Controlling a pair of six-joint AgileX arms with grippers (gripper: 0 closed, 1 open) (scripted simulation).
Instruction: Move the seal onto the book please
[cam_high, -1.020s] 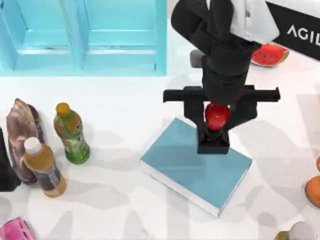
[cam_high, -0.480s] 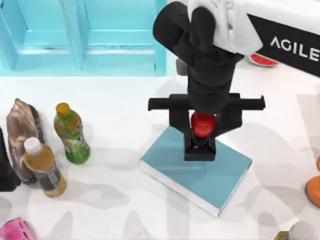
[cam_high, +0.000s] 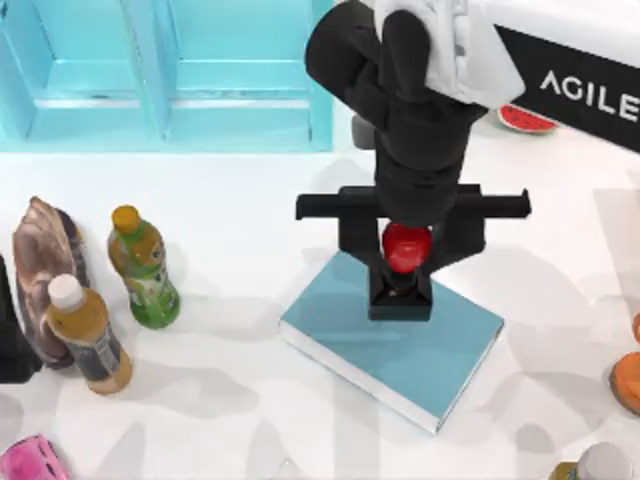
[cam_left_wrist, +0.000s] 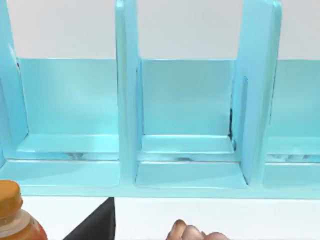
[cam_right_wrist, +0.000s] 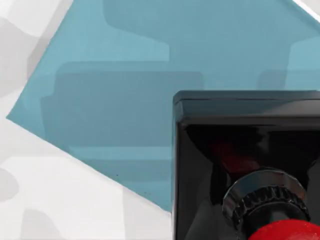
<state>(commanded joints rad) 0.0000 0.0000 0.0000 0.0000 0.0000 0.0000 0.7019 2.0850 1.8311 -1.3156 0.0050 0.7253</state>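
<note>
From above, my right jaws (cam_high: 407, 250) are closed on the seal (cam_high: 405, 262) by its red knob, its black body over the far part of the teal book (cam_high: 400, 345). My right wrist view adds the seal's square base (cam_right_wrist: 240, 145) against the cover. My left arm sits parked at the desk's left edge, facing the blue shelf unit (cam_left_wrist: 190, 125).

White table (cam_high: 250, 220), soft grey shadows; light-blue shelf unit (cam_high: 165, 75) along its far edge

White letters "AGILE", cut off by the frame edge, on the right arm's (cam_high: 560, 75) black housing, above and right of the right gripper (cam_high: 406, 262). Bottle labels unreadable.
</note>
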